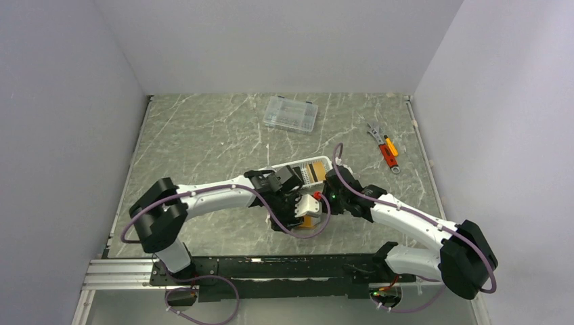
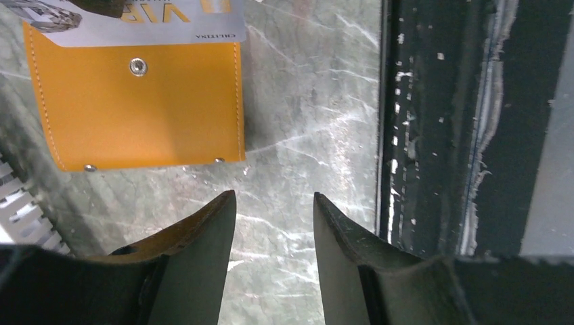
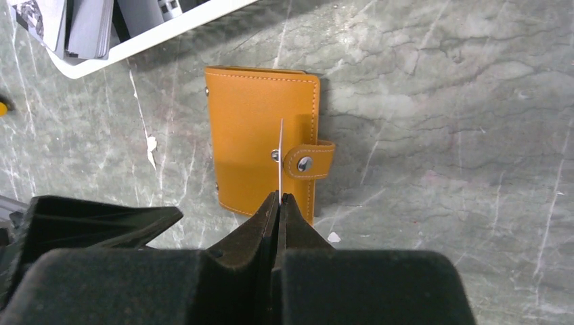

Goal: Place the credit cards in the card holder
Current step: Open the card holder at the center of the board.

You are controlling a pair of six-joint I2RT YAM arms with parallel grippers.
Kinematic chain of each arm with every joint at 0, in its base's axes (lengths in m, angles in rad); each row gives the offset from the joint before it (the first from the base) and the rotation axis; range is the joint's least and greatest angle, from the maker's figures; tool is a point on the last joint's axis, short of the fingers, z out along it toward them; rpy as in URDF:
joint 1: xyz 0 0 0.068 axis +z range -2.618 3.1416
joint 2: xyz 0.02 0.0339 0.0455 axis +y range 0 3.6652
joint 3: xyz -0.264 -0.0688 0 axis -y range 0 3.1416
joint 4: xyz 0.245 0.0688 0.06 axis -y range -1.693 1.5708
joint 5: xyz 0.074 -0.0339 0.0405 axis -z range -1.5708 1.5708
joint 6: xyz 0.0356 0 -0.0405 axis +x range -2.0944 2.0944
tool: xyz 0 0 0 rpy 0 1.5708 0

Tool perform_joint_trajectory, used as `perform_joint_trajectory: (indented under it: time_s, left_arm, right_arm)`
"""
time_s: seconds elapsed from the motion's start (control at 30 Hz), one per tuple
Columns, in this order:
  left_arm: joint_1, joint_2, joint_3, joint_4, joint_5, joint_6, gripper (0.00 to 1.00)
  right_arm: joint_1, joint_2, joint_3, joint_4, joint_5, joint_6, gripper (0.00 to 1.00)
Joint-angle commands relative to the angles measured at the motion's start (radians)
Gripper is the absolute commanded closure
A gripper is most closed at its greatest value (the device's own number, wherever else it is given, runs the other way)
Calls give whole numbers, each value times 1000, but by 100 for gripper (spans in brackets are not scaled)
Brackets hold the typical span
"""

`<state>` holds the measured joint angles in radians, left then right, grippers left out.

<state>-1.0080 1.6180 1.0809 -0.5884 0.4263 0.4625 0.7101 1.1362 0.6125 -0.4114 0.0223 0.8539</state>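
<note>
While the right gripper (image 3: 278, 198) pinched a credit card (image 3: 279, 156) upright, edge-on | card holder (image 3: 250, 135) lay flat on table (image 3: 440, 135) beneath, long axis parallel to card | left gripper (image 2: 274, 203) half-open, empty, beside it.

Left arm's (image 1: 216, 196) jaws gape; right arm's (image 1: 413, 220) pinch shut.

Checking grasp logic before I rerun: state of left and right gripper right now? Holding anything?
Left gripper: open, holding nothing.
Right gripper: shut on a credit card, seen edge-on over the card holder.
</note>
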Motion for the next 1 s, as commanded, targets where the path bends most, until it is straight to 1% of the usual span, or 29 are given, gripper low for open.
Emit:
perform_joint_trajectory:
  time_s: [0.0,0.17,0.4,0.53,0.67,0.7,0.77,0.8,0.83,0.97]
  left_arm:
    - [-26,66,76,65,-45,33,49]
    - [-54,124,114,130,-94,54,48]
    - [-60,199,157,95,-98,81,49]
    - [-60,192,139,90,-109,68,49]
    - [-65,153,123,113,-151,19,48]
    - [-74,143,120,129,-179,14,42]
    - [-98,128,112,156,-227,24,21]
    - [-115,126,109,168,-253,32,9]
    - [-130,129,111,180,-281,38,2]
    - [-172,160,116,228,-361,30,0]
  right_arm:
    - [-31,-36,-23,1,-16,-23,100]
    - [-64,-58,-46,2,-33,-35,100]
    - [-135,-94,-97,17,-82,-55,100]
    - [-173,-79,-131,58,-122,-65,100]
    - [-182,-48,-155,117,-144,-58,100]
    - [-181,-39,-159,127,-147,-55,100]
    - [-182,-27,-166,140,-148,-47,100]
    - [-183,-28,-173,144,-148,-43,100]
    - [-183,-33,-180,143,-144,-39,100]
    - [-184,-89,-212,109,-116,-29,100]
